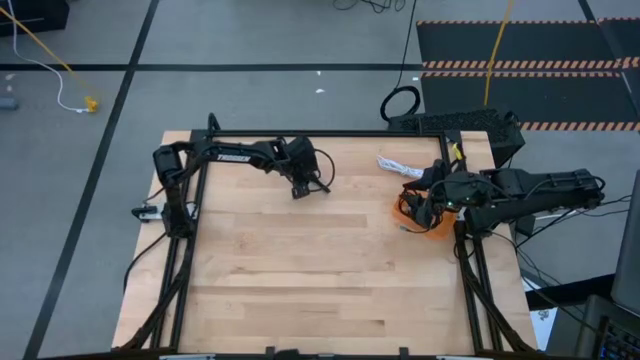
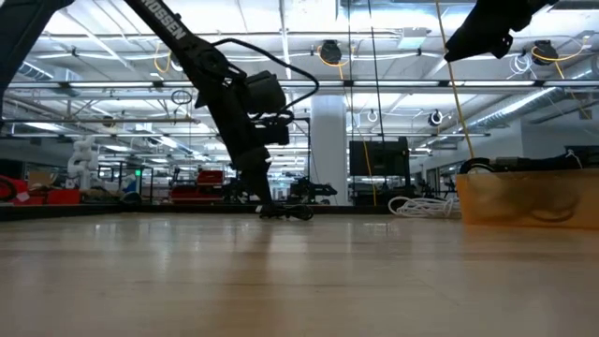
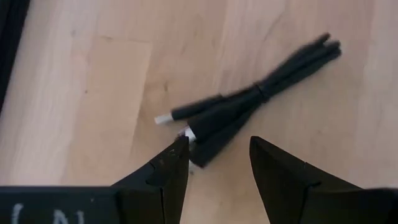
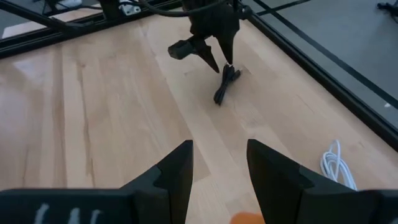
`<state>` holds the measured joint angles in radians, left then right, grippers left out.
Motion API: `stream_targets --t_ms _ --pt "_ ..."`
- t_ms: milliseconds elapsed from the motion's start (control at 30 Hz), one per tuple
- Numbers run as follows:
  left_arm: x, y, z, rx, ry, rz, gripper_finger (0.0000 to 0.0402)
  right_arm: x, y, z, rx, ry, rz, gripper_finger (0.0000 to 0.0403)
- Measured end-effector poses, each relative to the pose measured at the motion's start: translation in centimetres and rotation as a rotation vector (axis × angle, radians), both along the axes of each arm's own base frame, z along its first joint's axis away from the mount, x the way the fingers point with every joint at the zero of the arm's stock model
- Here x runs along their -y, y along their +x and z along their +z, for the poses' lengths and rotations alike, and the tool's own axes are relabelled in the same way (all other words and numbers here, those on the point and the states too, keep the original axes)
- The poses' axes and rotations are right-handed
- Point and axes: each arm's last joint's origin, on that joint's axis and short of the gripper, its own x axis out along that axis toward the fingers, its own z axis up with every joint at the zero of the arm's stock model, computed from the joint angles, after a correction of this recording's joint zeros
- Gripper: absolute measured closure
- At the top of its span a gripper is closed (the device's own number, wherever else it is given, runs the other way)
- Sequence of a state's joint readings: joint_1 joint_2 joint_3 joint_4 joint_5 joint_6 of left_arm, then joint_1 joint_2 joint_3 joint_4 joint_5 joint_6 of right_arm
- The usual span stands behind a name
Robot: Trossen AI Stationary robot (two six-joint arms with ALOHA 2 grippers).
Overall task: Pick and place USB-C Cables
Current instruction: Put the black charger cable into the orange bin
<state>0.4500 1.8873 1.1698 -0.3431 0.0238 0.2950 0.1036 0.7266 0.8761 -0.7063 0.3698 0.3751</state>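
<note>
Your left gripper (image 3: 217, 152): low over the table (image 1: 330, 270), jaws spread around one end of a black USB-C cable (image 3: 249, 109) lying flat, not pinching | your right gripper (image 4: 217, 158): jaws apart, empty, above the orange tray (image 1: 425, 222) | white cable (image 1: 398, 166): beside the tray.

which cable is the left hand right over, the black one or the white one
The black cable bundle, lying on the bare wood just ahead of the left hand, whose fingers are open. The white cable lies apart, near the orange tray.

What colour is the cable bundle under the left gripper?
Black, with light plug ends; the cable bundle shows best in the left wrist view.
</note>
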Motion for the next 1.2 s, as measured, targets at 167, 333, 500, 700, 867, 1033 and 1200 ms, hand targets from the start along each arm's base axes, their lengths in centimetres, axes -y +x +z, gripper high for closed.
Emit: stream_targets --t_ms 167,333,500,700,867,1033,1200 --pt "-0.7 -0.1 -0.8 -0.017 0.004 0.007 0.0229 0.0 0.1 -0.1 -0.006 -0.002 0.002 0.0259" --pt "-0.9 -0.3 -1.5 -0.038 -0.035 0.009 0.0229 0.0 0.1 -0.1 -0.006 -0.002 0.002 0.0259" --pt "-0.9 -0.2 -1.4 -0.02 -0.035 -0.019 0.0239 0.0 0.1 -0.1 -0.008 -0.005 0.003 0.0259" --pt "-0.8 -0.1 -1.4 -0.005 -0.059 -0.051 0.0332 0.0 0.1 -0.1 -0.008 -0.005 0.003 0.0259" --pt "-0.7 -0.2 -1.3 -0.006 -0.066 -0.042 0.0383 0.0 0.1 -0.1 -0.007 -0.003 0.002 0.0259" --pt "-0.5 -0.1 -1.3 -0.005 -0.074 -0.03 0.0387 0.0 0.1 -0.1 -0.007 -0.002 0.001 0.0259" --pt "-0.3 -0.1 -0.5 0.029 -0.101 0.033 0.0391 0.0 0.3 -0.8 -0.005 -0.008 0.005 0.0259"
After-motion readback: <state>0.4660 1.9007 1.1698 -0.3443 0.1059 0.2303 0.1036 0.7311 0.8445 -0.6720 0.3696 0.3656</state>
